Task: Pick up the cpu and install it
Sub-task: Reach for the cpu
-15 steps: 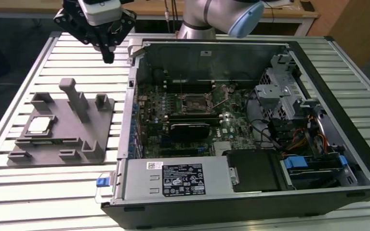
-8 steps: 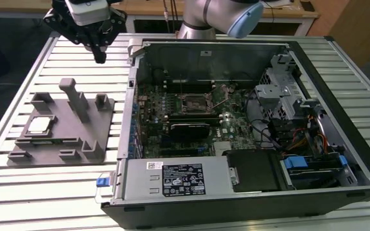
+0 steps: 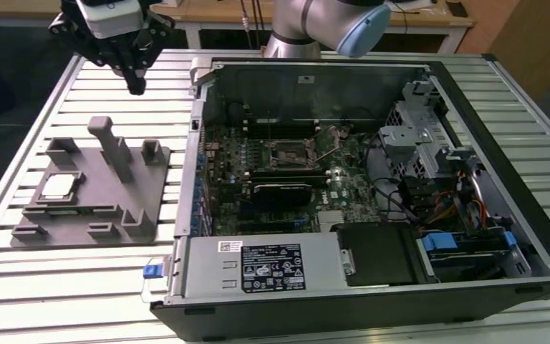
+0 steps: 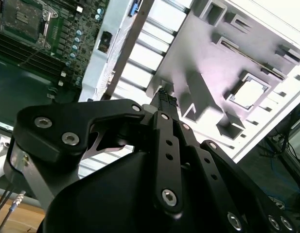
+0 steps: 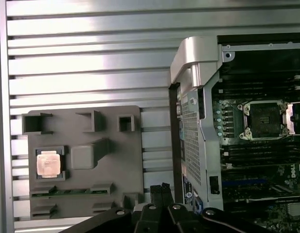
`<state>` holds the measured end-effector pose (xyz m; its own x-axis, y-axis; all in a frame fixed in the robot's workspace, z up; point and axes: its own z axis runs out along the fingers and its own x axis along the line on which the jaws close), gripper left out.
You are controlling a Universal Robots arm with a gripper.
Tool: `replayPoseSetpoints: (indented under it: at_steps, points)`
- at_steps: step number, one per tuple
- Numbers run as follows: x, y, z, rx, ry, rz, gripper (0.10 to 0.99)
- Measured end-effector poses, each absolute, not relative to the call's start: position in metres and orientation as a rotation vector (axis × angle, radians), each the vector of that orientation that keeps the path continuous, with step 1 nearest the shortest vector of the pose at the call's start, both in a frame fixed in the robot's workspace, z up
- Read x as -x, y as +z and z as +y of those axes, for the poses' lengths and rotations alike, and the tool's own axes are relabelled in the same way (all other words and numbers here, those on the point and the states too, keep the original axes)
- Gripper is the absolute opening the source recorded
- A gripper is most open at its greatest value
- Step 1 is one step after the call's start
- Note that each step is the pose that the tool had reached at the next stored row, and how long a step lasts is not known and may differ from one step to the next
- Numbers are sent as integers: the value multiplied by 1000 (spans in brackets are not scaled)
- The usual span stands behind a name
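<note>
The cpu (image 3: 57,188) is a small silvery square lying flat in a recess of the grey plastic fixture (image 3: 103,208), on the exterior view's left. It shows in both wrist views too, cpu (image 5: 47,163) and cpu (image 4: 248,93), set in the fixture (image 5: 115,165). My gripper (image 3: 137,87) hangs above the slatted table, beyond the fixture's far edge and well apart from the cpu. Its black fingers (image 5: 155,193) are pressed together with nothing between them; the same gripper (image 4: 164,98) appears in the second wrist view. The motherboard's open socket (image 3: 294,152) lies inside the case.
An open computer case (image 3: 198,79) takes up the exterior view's middle and right, with a power supply (image 3: 256,266) at its near end and a drive cage (image 3: 418,136). Upright posts (image 3: 112,147) rise from the fixture. The socket (image 5: 265,119) shows bare.
</note>
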<state>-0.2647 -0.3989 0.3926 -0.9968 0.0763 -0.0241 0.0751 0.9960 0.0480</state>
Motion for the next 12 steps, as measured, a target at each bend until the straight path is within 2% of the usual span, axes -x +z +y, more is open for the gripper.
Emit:
replayPoseSetpoints:
  at_steps: [12]
  points:
    - [286, 390, -399, -118, 77, 3112, 106]
